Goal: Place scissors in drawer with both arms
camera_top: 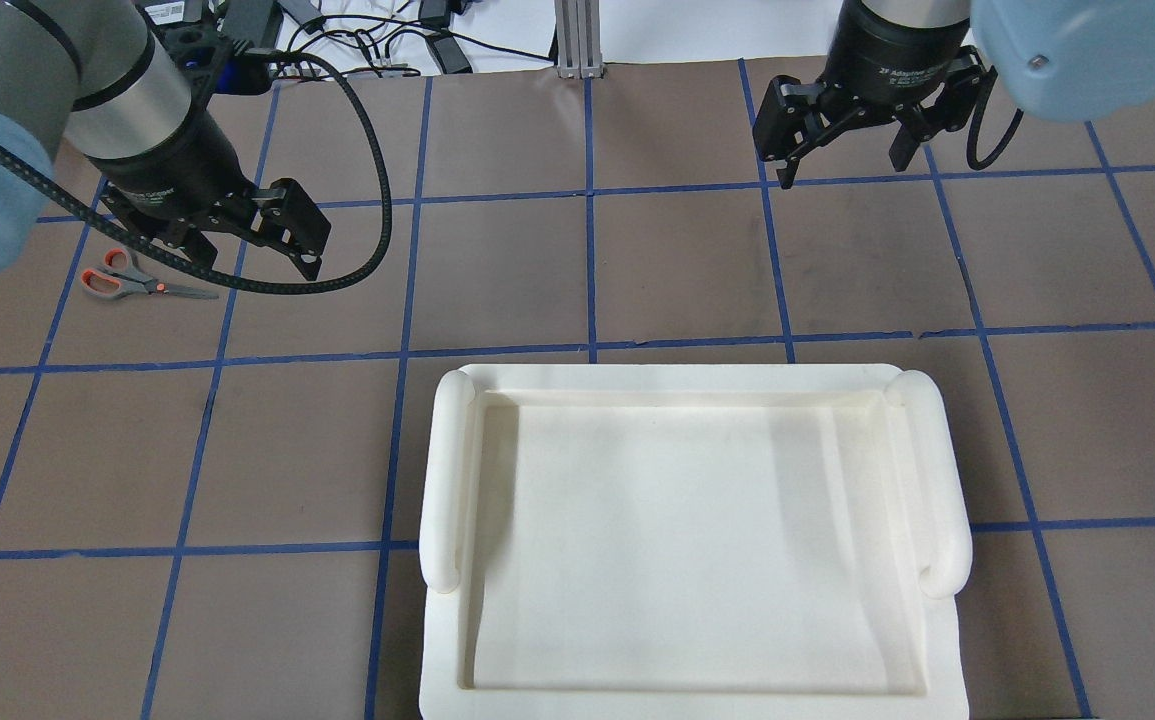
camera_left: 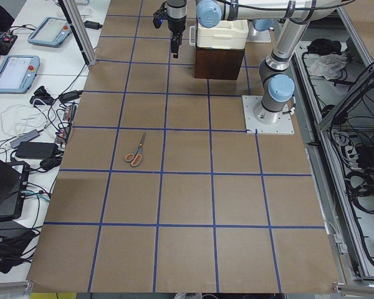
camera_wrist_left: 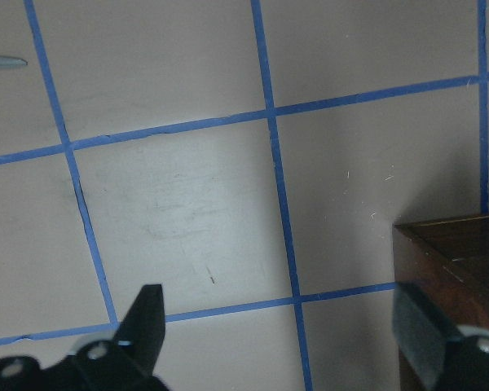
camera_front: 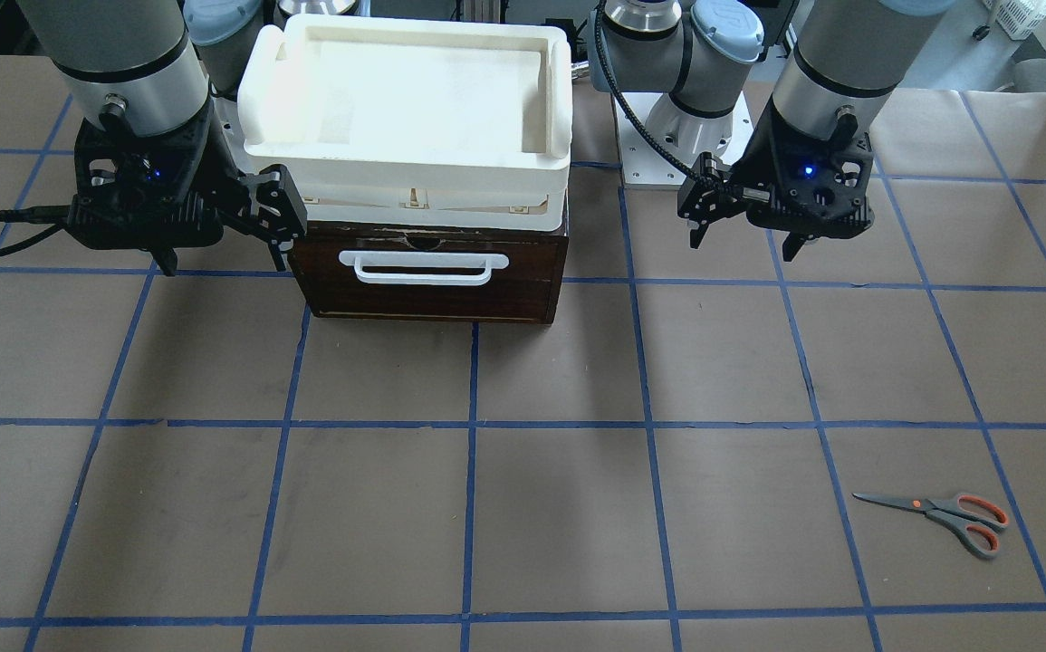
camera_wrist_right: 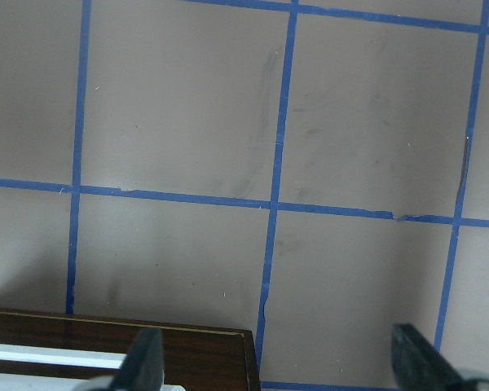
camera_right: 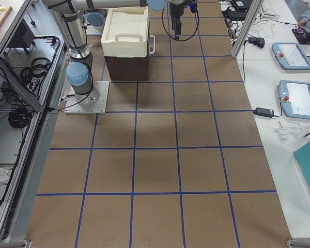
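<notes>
Left hand (camera_front: 745,243) and right hand (camera_front: 222,263) both spread, empty. Drawer (camera_front: 350,294) shut, scissors (camera_front: 939,514) loose on bench (camera_front: 559,507); we reckon right pulls handle (camera_front: 423,267) next.

Bright even light, soft shadows, sharp focus

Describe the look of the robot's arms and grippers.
The left arm and right arm are grey-silver tubes with light blue joint caps. The left gripper and right gripper are black, two-fingered, each with a blue light and a trailing black cable.
</notes>
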{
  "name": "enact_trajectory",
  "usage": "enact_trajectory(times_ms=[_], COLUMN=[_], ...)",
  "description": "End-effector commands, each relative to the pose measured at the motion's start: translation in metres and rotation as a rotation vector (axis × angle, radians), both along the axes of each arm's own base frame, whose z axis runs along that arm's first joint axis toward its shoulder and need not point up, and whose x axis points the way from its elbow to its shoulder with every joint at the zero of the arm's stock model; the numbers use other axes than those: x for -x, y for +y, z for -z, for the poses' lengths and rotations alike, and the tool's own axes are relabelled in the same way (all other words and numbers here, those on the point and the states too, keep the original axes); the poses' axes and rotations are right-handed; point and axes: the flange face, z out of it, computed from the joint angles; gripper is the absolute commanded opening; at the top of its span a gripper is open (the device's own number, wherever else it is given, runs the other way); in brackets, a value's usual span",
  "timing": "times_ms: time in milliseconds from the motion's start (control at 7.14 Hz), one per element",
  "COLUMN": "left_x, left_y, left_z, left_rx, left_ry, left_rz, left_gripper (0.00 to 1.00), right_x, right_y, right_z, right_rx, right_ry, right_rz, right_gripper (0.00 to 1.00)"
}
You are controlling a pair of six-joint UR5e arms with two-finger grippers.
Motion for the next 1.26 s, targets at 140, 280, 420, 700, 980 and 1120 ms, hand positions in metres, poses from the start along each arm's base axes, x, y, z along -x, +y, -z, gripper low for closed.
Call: enact_trajectory(times_ms=[140, 280, 420, 700, 980, 1120], left_x=[-0.004, -0.004, -0.006, -0.013, -0.094, -0.133], left_y=[-0.004, -0.006, -0.007, -0.022, -0.041, -0.046], left_z=[0.004, 0.005, 0.006, 0.026, 0.034, 0.044], left_rx=[-0.007, -0.003, -0.005, -0.040, -0.035, -0.047], left_ry=[-0.009, -0.008, -0.011, -0.006, 0.004, 0.014], left_rz=[-0.005, -0.005, 0.007, 0.096, 0.282, 0.390], left_gripper=[1.00, 1.00, 1.00, 1.00, 1.00, 1.00], right_x=[0.000, -0.001, -0.007, -0.019, -0.052, -0.075], right_y=[0.000, 0.001, 0.003, 0.005, -0.005, -0.007], right_z=[0.003, 0.002, 0.002, 0.005, 0.025, 0.040], right_rx=[-0.005, -0.004, -0.004, -0.017, -0.013, -0.031], right_ry=[0.000, 0.001, 0.002, 0.012, 0.021, 0.023], right_rz=[-0.002, -0.011, -0.053, -0.252, -0.468, -0.560], right_gripper=[1.00, 1.00, 1.00, 1.00, 1.00, 1.00])
